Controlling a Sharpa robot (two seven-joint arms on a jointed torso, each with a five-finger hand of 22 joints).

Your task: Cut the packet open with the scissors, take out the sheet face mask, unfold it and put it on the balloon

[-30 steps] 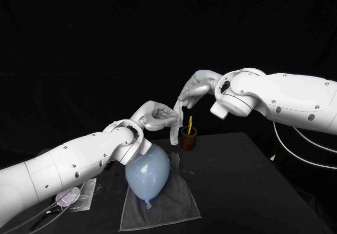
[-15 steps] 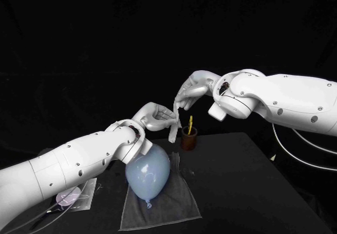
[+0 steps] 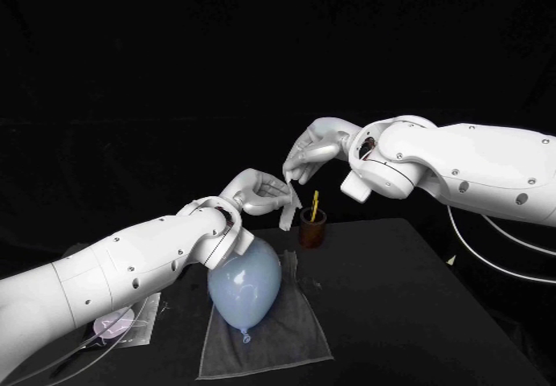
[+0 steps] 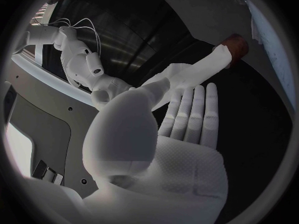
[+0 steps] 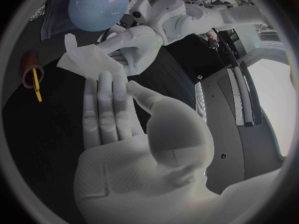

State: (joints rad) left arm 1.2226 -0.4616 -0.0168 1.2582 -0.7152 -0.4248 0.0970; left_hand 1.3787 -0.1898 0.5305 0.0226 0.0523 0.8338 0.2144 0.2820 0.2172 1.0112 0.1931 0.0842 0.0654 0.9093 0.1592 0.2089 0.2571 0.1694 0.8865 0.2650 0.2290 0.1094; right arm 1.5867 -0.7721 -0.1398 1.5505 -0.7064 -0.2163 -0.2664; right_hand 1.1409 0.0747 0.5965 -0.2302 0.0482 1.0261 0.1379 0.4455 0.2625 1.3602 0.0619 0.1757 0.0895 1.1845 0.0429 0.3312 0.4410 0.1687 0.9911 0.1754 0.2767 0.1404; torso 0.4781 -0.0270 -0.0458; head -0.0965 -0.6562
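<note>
Your left arm [image 3: 128,265] reaches forward and up, and your left hand [image 3: 257,191] pinches the sheet face mask [image 3: 285,215] between thumb and fingers. Your right arm [image 3: 464,173] is bent at the wrist; your right hand [image 3: 308,151] points downward just above the left hand, fingers straight and together, thumb close to the fingertips.

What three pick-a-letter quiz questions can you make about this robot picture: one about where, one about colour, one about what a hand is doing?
1. Where does the balloon lie? A on a grey cloth; B in a box; C on a chair.
2. What colour is the balloon? A red; B pale blue; C green.
3. What is the left hand doing? A waving, empty; B pressing the balloon; C holding the white mask.
Answers: A, the cloth spreads under it; B, it looks pale blue; C, the mask hangs from its fingers.
</note>
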